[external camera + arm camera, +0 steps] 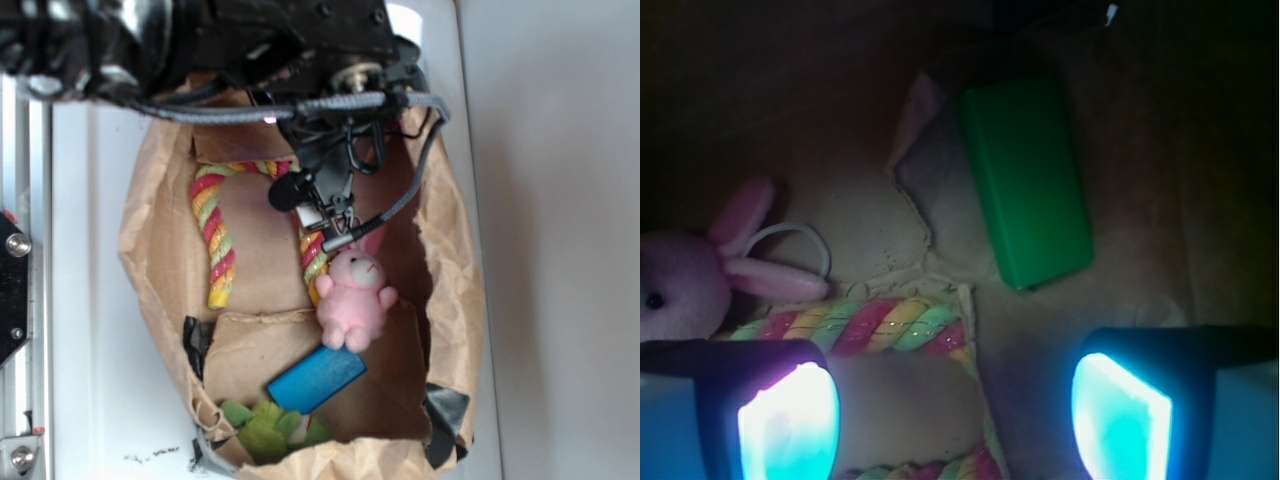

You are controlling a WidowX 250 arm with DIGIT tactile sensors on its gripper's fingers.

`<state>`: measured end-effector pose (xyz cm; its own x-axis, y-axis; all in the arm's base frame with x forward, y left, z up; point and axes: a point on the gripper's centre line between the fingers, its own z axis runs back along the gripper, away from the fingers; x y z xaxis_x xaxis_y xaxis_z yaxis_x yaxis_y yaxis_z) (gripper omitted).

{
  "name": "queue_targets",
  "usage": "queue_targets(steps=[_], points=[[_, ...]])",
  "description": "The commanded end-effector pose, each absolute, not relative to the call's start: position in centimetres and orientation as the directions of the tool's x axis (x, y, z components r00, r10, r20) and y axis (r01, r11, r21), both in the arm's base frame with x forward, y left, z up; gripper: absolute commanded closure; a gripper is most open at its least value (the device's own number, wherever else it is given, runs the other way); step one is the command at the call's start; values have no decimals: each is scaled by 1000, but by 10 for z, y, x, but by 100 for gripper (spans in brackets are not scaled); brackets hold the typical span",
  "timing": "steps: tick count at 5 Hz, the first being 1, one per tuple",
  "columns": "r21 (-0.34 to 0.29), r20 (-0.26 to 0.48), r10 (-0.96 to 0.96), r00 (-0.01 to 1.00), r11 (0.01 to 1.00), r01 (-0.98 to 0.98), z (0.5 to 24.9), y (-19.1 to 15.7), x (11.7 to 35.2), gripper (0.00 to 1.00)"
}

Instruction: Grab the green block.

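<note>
A bright green rectangular block (pixel 1027 177) with smooth flat faces lies flat on crumpled brown paper (seen by the wrist camera), its long side angled slightly, one end partly in shadow.

Gripper (pixel 955 405) low, jaws wide apart.

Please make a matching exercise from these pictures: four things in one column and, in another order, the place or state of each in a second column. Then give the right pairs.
Things:
1. green block
2. pink bunny
3. blue block
4. claw

Places or states:
A. open, holding nothing
B. beside the rope, just above the blue block in the outside view
C. lying flat on the paper ahead of the claw, untouched
D. between the bunny and the fuzzy green toy

Pairs: 1-C, 2-B, 3-D, 4-A
</note>
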<state>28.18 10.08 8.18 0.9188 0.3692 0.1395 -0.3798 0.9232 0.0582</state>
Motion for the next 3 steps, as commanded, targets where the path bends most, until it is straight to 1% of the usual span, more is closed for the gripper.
queue_targets(steps=[1,2,3], points=[[14,247,383,890,917,-398,99,146,291,0],[-9,270,373,887,923,-385,104,149,296,0],[-21,267,344,900,936,-352,99,150,299,0]])
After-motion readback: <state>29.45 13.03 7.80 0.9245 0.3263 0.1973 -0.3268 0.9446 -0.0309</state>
